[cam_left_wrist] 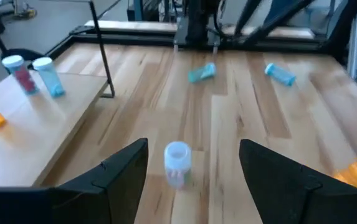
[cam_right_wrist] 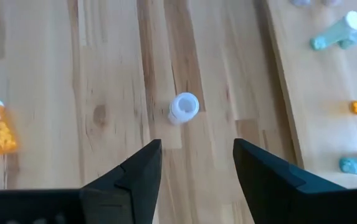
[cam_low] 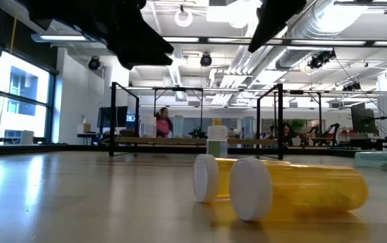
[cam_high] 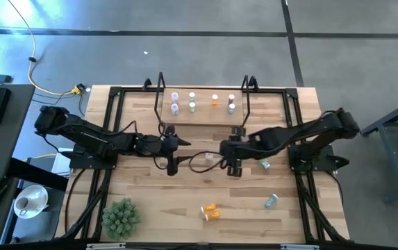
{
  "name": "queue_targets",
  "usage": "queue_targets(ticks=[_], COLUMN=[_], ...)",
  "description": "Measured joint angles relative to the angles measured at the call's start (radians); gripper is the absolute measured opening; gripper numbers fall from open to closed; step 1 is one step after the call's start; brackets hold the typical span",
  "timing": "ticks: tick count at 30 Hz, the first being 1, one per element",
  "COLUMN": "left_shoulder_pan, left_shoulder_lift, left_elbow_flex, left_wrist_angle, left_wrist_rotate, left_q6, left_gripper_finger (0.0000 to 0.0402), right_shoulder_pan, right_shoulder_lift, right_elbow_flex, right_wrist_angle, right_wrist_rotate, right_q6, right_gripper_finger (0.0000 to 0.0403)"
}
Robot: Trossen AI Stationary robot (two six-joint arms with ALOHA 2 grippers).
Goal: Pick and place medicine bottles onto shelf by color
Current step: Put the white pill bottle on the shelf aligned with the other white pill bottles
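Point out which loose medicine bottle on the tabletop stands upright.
The whitish white-capped bottle between the two grippers; the two orange bottles and two teal bottles lie on their sides.

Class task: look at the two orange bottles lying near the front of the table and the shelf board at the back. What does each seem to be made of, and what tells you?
Orange bottles: probably translucent plastic, glossy; light passes through the amber body, and the caps look opaque white. Shelf: light wood, matte, with visible grain, between thin black uprights that look like metal.

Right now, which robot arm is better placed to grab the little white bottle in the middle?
Probably the right gripper. It hangs almost above the whitish bottle, open. The left gripper is open too, but sits farther off, looking sideways at it.
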Motion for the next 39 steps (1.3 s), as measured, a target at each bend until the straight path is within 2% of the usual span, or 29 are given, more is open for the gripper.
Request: queue_targets(ticks=[5,9,14,18,24,27,39], left_shoulder_pan=[0.000,0.005,0.024,0.043,0.062,0.063,0.089], left_shoulder_lift=[0.071,0.129,0.221,0.305,0.388,0.415,0.469], left_elbow_flex=[0.000,0.007,0.082,0.160,0.249,0.274,0.298], left_wrist_angle=[0.084,0.154,0.138,0.075,-0.036,-0.029,-0.029], left_wrist_rotate=[0.000,-0.002,0.000,0.003,0.018,0.058,0.026], left_q6=[0.086,0.102,0.064,0.071,0.069,0.071,0.002], left_gripper_finger=[0.0241,0.0241,0.0241,0.0241,0.0241,0.0241,0.0241], right_shoulder_pan=[0.042,0.086,0.129,0.148,0.148,0.148,0.148], right_shoulder_lift=[-0.139,-0.230,-0.306,-0.334,-0.335,-0.335,-0.335], right_elbow_flex=[-0.170,-0.304,-0.441,-0.511,-0.518,-0.518,-0.518], right_wrist_angle=[0.142,0.245,0.383,0.459,0.478,0.485,0.493], right_wrist_rotate=[0.058,0.146,0.252,0.266,0.266,0.266,0.266], right_q6=[0.065,0.096,0.110,0.109,0.102,0.102,0.102], right_gripper_finger=[0.0188,0.0188,0.0188,0.0188,0.0188,0.0188,0.0188])
